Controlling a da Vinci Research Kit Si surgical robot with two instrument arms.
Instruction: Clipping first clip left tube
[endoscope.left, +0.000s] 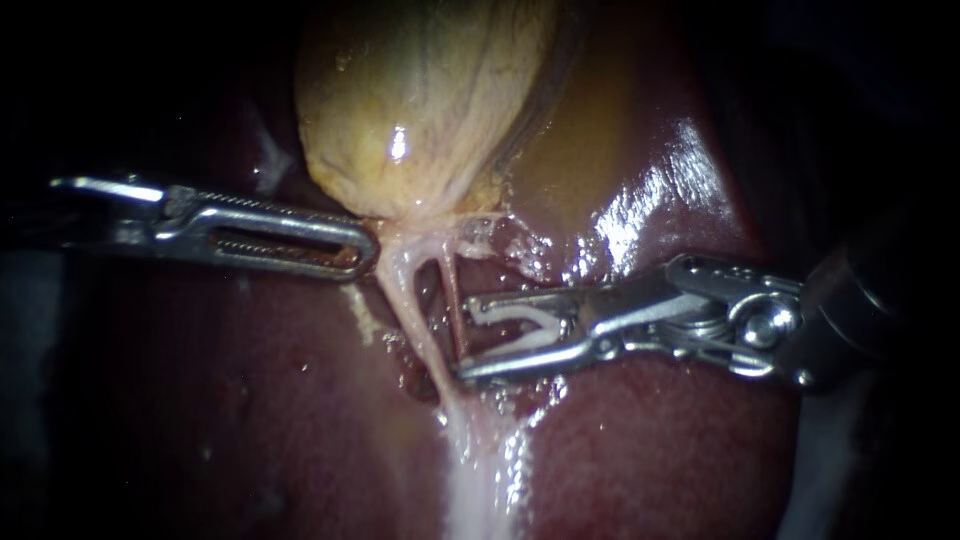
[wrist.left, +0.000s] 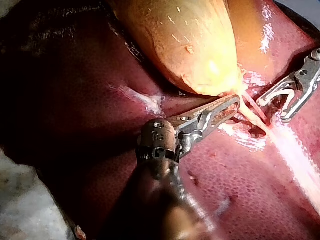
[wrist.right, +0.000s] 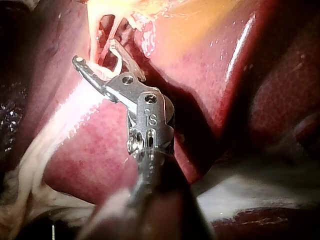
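From where I stand, the broad, dark red, wet liver (endoscope.left: 250, 400) fills the field, with the swollen, yellowish-tan gallbladder (endoscope.left: 420, 90) lying on it. My left instrument (endoscope.left: 368, 247), a steel shaft ending in long slotted jaws, has those jaws closed on the gallbladder at its narrow neck and seems to be drawing the strands below it taut. My right instrument (endoscope.left: 468, 338) comes in low across the liver. Its jaws stand wide apart and cradle a white U-shaped clip (endoscope.left: 510, 312), which has not been squeezed down. The pale, thicker left tube (endoscope.left: 408, 305) runs from the neck down towards the white streak on the liver, and it lies just beyond the jaw tips, not between them. The thin reddish right tube (endoscope.left: 452, 300) sits right at those tips, and that is my main worry: closing here would probably clip the wrong tube. Pushing further across could gather both tubes into one clip. If the tips stop short of the left tube's far edge, the clip may bite only part of it and slip off or cut in. The lower jaw rides close to the liver and could gouge it on the way forward. A harder pull from the left side might tear the neck.
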